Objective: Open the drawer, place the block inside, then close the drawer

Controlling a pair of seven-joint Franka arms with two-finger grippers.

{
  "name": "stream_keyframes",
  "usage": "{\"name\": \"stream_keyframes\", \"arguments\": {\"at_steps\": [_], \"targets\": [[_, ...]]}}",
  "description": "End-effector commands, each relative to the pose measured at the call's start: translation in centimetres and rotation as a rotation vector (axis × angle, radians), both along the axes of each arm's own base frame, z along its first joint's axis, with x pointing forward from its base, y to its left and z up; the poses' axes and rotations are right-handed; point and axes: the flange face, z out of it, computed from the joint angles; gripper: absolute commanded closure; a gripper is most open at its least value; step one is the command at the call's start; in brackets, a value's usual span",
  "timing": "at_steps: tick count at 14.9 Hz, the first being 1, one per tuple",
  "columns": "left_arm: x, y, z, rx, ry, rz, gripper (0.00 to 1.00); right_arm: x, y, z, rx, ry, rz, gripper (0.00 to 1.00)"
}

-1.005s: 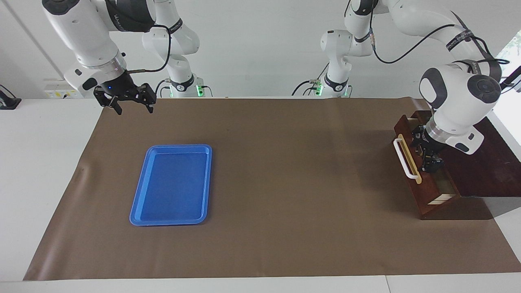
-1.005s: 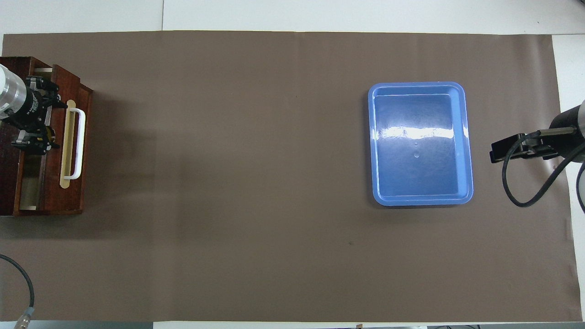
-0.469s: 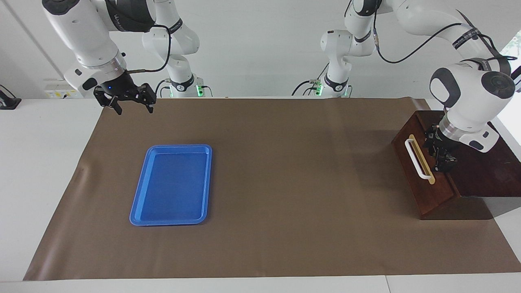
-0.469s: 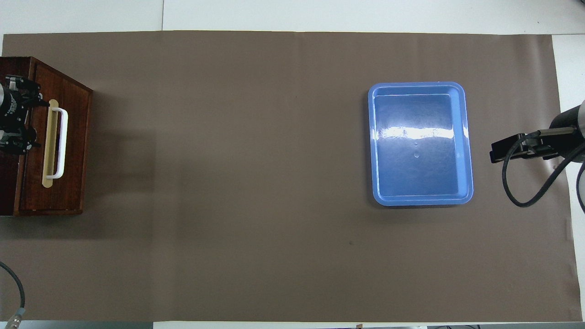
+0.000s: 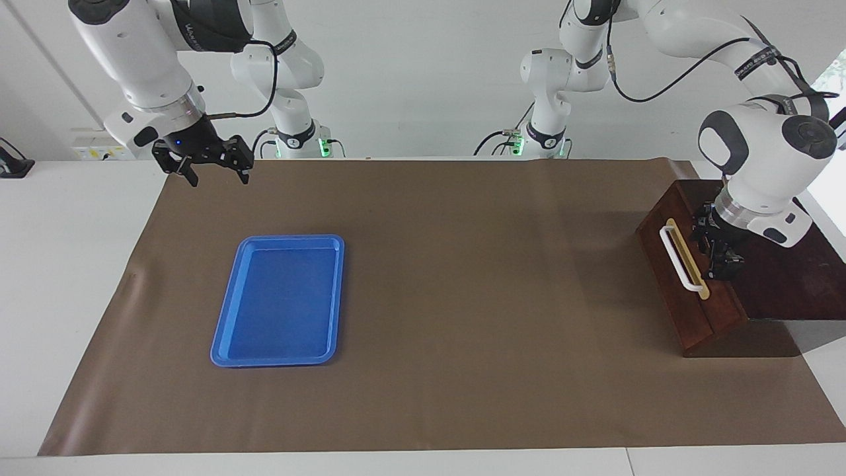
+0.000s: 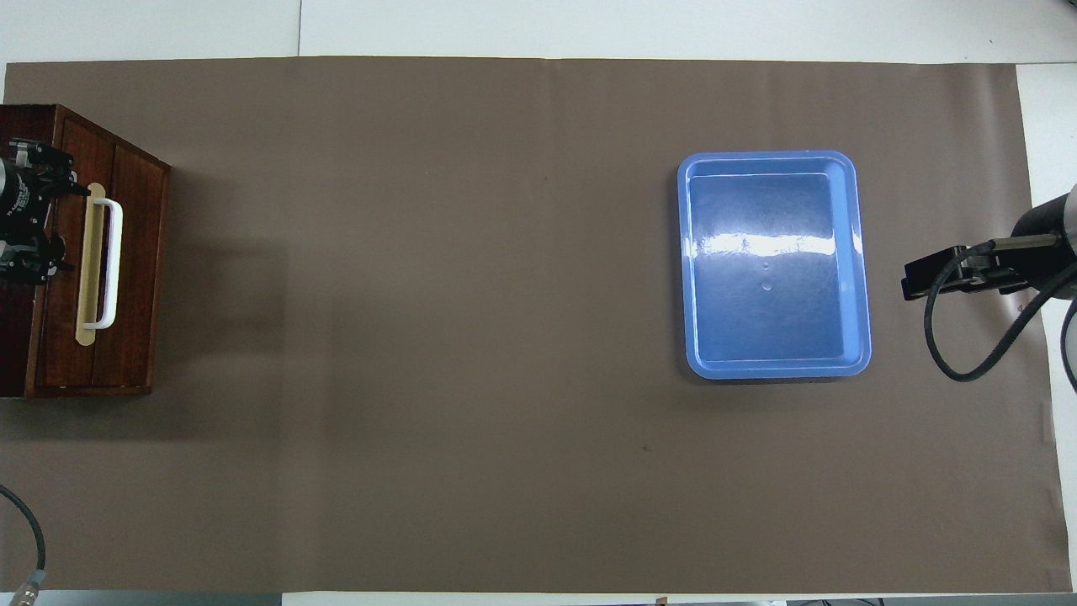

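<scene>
My two arms are glossy white, built of rounded segments with dark grey caps at the joints and black bands carrying small white lettering. Black cables loop loosely along each one — on the right arm a cable runs down to the wrist. Each wrist ends in a silver metal ring, then a black tool: the right tool [image 5: 210, 165] shows two black fingers, the left tool [image 5: 715, 248] is all black linkage. Green lights glow at both bases.

drawer [image 5: 687, 291] at left arm's end; tray [image 5: 277, 301] (on mat [image 5: 462, 330]) toward right arm's.
</scene>
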Motion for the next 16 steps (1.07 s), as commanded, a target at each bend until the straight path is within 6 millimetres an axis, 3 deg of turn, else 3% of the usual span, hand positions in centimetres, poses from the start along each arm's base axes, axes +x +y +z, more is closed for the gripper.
{"name": "stream_keyframes", "arguments": {"at_steps": [1,7,8,9,11,12,16], "targets": [[-0.2,0.5,0.7,0.015,0.015,-0.030,0.00,-0.5,-0.4,0.2,-0.018,0.009,0.015,0.00],[-0.7,-3.7,3.3,-0.016,0.104,-0.094,0.00,-0.5,-0.4,0.2,-0.018,0.009,0.015,0.00],[-1.0,-5.4,5.0,-0.029,0.093,-0.133,0.00,-0.5,-0.4,0.2,-0.018,0.006,0.017,0.00],[-1.9,-6.0,6.9,-0.043,0.067,-0.168,0.00,-0.5,-0.4,0.2,-0.018,0.007,0.015,0.00],[-3.4,-6.2,8.7,-0.070,0.077,-0.252,0.00,-0.4,-0.4,0.2,-0.018,0.007,0.015,0.00],[-4.1,-6.7,9.6,-0.094,0.086,-0.307,0.00,-0.4,-0.4,0.2,-0.018,0.006,0.015,0.00],[-5.6,-10.8,9.8,-0.163,0.219,-0.702,0.00,-0.5,-0.4,0.2,-0.018,0.007,0.015,0.00]]}}
